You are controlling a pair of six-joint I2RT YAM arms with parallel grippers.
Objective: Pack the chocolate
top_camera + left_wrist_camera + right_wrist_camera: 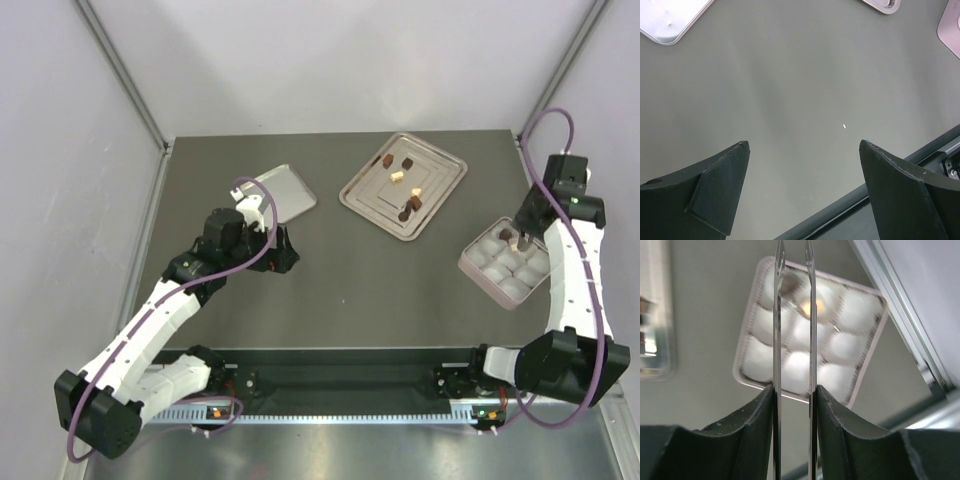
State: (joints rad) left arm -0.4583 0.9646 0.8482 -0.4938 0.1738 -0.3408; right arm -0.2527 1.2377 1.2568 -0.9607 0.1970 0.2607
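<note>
Several small pieces of chocolate (413, 204), dark brown and tan, lie on the big silver tray (365, 195). My right gripper (522, 238) (794, 390) is shut on thin metal tweezers (810, 315), whose blades stand slightly apart over the pink box (468, 262) (867, 362) of white cells. One dark piece of chocolate (507, 233) (788, 285) sits in the box's corner cell, right at the tweezer tips. My left gripper (283, 255) (805, 145) hangs open and empty over bare table, left of centre.
A smaller silver tray (285, 190) (670, 20) lies at the back left, just beyond my left gripper. The table's metal front rail (880, 175) runs nearer to me than the left fingers. An aluminium frame post (900, 315) stands close beside the pink box.
</note>
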